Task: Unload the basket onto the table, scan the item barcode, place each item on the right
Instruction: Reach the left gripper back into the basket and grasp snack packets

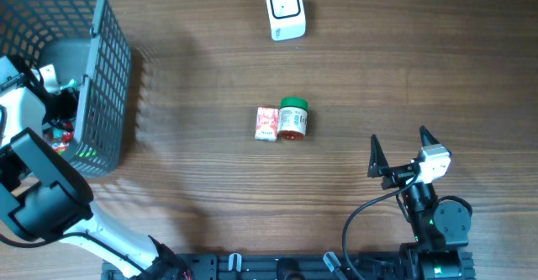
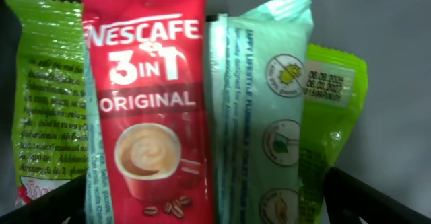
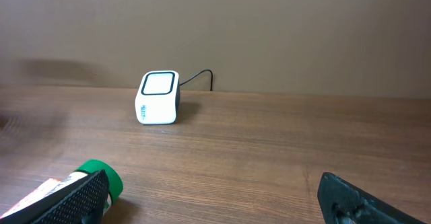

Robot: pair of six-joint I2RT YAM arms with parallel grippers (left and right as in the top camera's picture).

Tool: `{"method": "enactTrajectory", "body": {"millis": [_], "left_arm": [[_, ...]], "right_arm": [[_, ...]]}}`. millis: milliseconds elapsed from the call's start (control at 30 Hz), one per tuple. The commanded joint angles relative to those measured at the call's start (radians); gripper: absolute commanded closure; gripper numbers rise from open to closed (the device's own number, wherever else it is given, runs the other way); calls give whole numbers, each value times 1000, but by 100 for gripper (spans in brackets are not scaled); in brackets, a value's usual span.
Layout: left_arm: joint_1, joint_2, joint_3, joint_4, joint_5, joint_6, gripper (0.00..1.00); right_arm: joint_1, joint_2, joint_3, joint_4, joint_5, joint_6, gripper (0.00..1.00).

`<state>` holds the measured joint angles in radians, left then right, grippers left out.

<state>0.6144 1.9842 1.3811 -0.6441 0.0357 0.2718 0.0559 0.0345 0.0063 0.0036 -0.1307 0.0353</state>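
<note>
Overhead, the white scanner [image 1: 284,9] sits at the far edge of the table [image 1: 193,187], its dark-rimmed window facing up. Between the scanner and the robot lies a small jar [image 1: 293,118] on its side, green lid toward the scanner. A red-and-white packet [image 1: 266,123] sits right against it on the basket side. Their print is too small to read.

Well off to the left of the scanner stands a grey mesh basket [image 1: 105,78], and the left arm reaches down into it. The left gripper [image 2: 209,210] has its fingers spread wide, holding nothing, above a row of sachets. The red Nescafé sachet [image 2: 145,96] reads "NESCAFÉ 3 IN 1 ORIGINAL" over a pictured cup of coffee. Beside it is a pale green sachet [image 2: 262,109] with round icons and fine print I cannot make out. Bright green packets [image 2: 47,96] flank them, and the right-hand one carries a date sticker too blurred to be sure of.

The right gripper [image 1: 398,134] hangs nearer the robot and to the right of the scanner, fingers spread and empty.
</note>
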Motion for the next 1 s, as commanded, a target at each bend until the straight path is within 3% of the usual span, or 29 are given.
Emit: {"method": "enactTrajectory", "body": {"millis": [0, 633, 767, 800, 833, 867, 967], "left_arm": [[-2, -22, 16, -5, 38, 63, 0], [0, 59, -48, 7, -71, 34, 3], [0, 85, -55, 5, -71, 31, 30], [0, 85, -55, 2, -71, 31, 47], [0, 85, -55, -9, -71, 32, 84], [0, 85, -54, -10, -71, 36, 96], [0, 75, -27, -21, -71, 35, 96]], "right_arm": [[-3, -3, -1, 5, 3, -8, 0], [-3, -3, -1, 5, 3, -8, 0], [-3, -3, -1, 5, 3, -8, 0], [-3, -3, -1, 5, 3, -8, 0], [-3, -3, -1, 5, 3, -8, 0], [-3, -3, -1, 5, 3, -8, 0], [-3, -3, -1, 5, 3, -8, 0]]}}
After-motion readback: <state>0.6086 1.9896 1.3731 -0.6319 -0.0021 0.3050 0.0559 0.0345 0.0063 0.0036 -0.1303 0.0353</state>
